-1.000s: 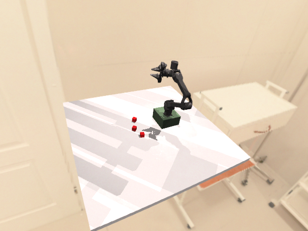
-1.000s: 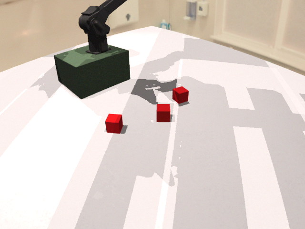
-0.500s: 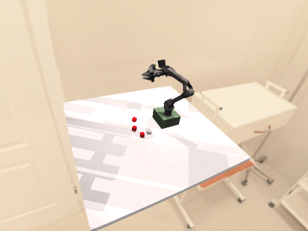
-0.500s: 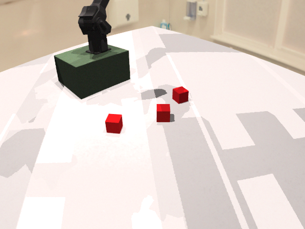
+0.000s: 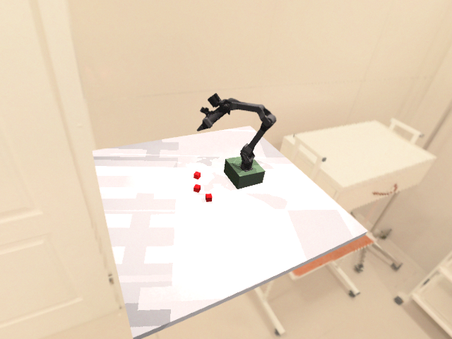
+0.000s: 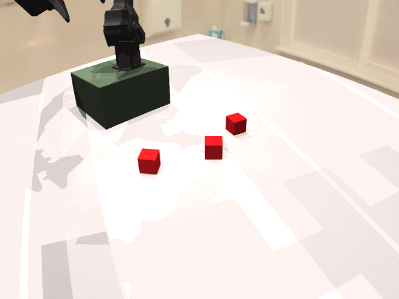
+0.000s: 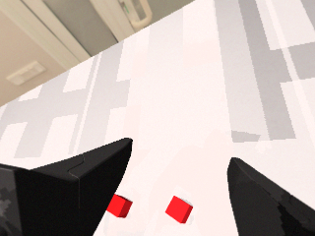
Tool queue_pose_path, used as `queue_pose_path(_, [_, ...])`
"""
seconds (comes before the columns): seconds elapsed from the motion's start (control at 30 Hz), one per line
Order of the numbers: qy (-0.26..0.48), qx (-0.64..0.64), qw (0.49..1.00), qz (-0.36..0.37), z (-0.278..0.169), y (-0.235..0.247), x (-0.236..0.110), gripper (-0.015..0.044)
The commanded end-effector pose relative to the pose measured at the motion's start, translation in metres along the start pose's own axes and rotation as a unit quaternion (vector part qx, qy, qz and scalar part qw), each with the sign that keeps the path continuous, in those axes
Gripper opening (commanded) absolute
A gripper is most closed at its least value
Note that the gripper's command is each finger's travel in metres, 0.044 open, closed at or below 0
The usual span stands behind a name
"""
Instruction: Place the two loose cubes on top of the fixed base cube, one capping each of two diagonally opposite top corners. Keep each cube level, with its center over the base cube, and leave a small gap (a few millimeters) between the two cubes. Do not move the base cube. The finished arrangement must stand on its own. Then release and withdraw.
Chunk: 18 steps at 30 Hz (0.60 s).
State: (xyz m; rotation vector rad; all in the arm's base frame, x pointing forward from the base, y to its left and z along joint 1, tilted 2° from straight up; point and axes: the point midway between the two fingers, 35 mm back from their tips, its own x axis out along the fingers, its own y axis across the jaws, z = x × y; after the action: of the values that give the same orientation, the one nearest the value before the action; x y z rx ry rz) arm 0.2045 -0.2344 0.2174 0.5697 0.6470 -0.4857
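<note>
Three small red cubes stand apart on the white table (image 5: 226, 241) (image 6: 225, 241), all alike, so I cannot tell which is the fixed base. One cube (image 5: 197, 175) (image 6: 235, 123) is farthest along the row, one (image 5: 197, 188) (image 6: 213, 147) is in the middle, and one (image 5: 208, 197) (image 6: 149, 161) is at the other end. Two cubes (image 7: 119, 206) (image 7: 179, 208) show at the bottom of the wrist view. My gripper (image 5: 200, 128) (image 7: 179, 154) is open and empty, high above the table, tilted down towards the cubes. In the exterior view only a fingertip (image 6: 65, 15) shows at the top left.
The arm stands on a dark green block (image 5: 251, 179) (image 6: 128, 93) beside the cubes. A white cart (image 5: 364, 157) stands off the table's right side. A door (image 5: 39, 182) is at the left. The table's near edge (image 5: 255, 284) drops off.
</note>
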Motion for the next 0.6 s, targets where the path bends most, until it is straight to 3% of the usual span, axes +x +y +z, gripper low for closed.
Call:
queue_pose_path(0.0, [0.07, -0.094, 0.993, -0.008, -0.015, 0.001, 0.029, 0.0265])
queue_pose_path(0.3, [0.229, -0.312, 0.922, 0.007, -0.06, 0.009, 0.085, 0.0265])
queue_pose_path(0.57, [0.359, -0.505, 0.783, 0.056, -0.107, 0.017, 0.122, 0.0265])
